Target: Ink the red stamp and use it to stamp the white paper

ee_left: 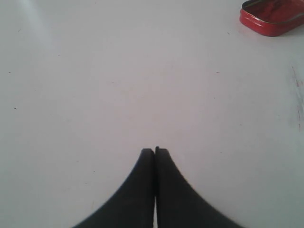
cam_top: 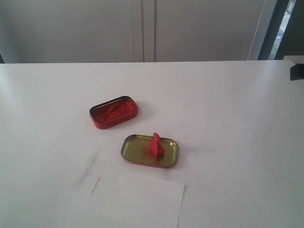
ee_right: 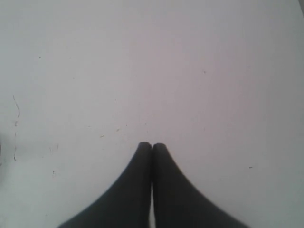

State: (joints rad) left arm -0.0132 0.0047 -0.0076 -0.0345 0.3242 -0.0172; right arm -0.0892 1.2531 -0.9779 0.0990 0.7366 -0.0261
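The small red stamp (cam_top: 156,144) stands inside the gold-lined rectangular tin lid (cam_top: 134,154) near the table's middle. Behind it and to the left lies the red tin of ink paste (cam_top: 113,112), whose corner also shows in the left wrist view as the red tin (ee_left: 272,18). The white paper (cam_top: 142,199) lies flat at the front edge, just in front of the lid. My left gripper (ee_left: 155,151) is shut and empty over bare table. My right gripper (ee_right: 151,145) is likewise shut with nothing in it. Only part of my right arm shows in the exterior view.
The white table (cam_top: 237,104) carries faint red and grey smears (cam_top: 94,173) left of the paper and small red specks (cam_top: 186,137) right of the lid. A dark part of my right arm shows at the table's far right edge. A grey wall stands behind.
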